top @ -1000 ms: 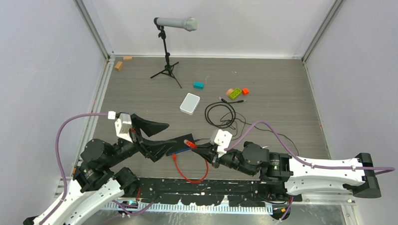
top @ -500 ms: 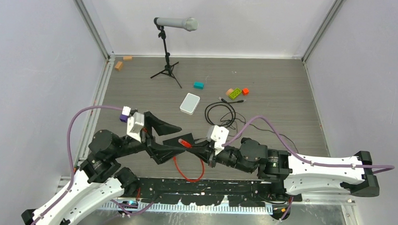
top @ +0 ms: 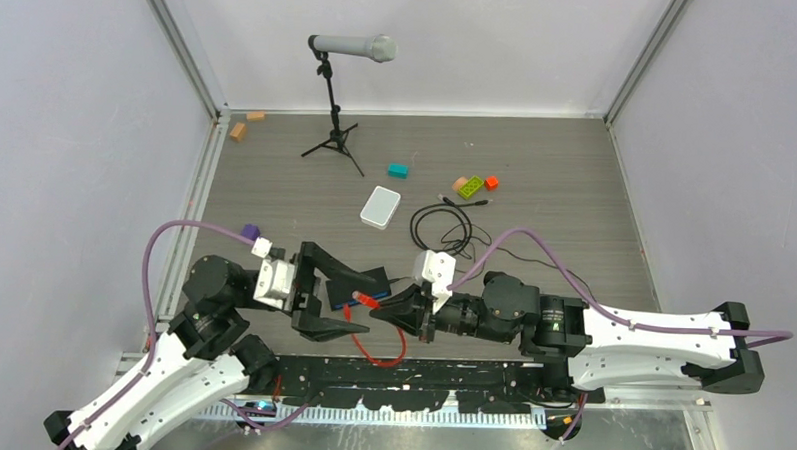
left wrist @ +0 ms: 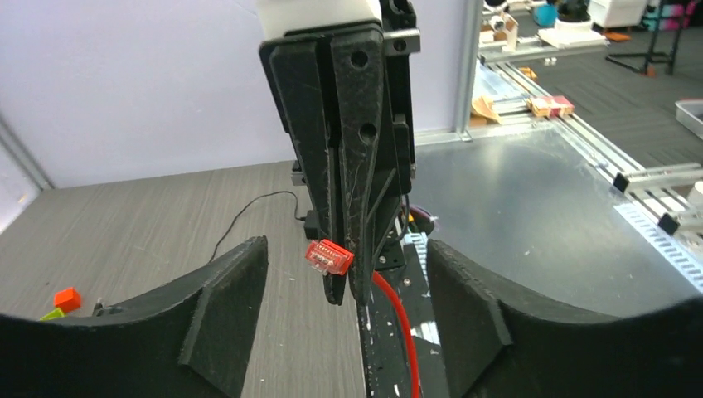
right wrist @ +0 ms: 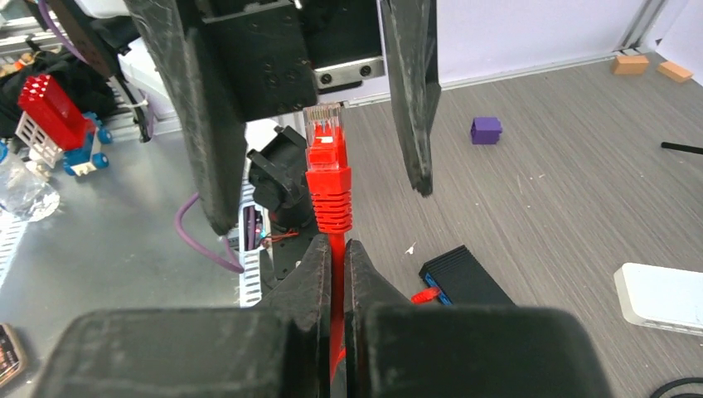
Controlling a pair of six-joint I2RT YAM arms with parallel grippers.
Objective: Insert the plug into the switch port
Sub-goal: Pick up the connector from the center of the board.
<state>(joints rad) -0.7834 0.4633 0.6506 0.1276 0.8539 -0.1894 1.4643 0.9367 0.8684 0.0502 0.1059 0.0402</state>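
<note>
My right gripper (right wrist: 336, 261) is shut on the thin red cable (right wrist: 335, 249) just behind the plug (right wrist: 322, 131). The plug's clear tip points up and away from the fingers. In the top view the plug (top: 366, 298) hangs between the two spread fingers of my open left gripper (top: 337, 301). In the left wrist view the plug (left wrist: 330, 257) juts left from the shut right fingers (left wrist: 356, 166), between the left gripper's fingers, and touches neither left pad. The black switch (right wrist: 464, 278) lies flat on the table. Another red connector (right wrist: 425, 293) sits at its blue port edge (right wrist: 437, 288).
A white rounded box (top: 380, 206) and a coiled black cable (top: 442, 227) lie behind the grippers. Coloured blocks (top: 471, 186), a teal block (top: 397, 170) and a microphone stand (top: 335, 123) are farther back. A purple block (right wrist: 486, 130) sits behind the left arm. The red cable loops (top: 388, 350) over the black front rail.
My left gripper has swung round and come in so that its fingers straddle the plug, and its jaws narrowed slightly. My right gripper has carried the plug a little to the left.
</note>
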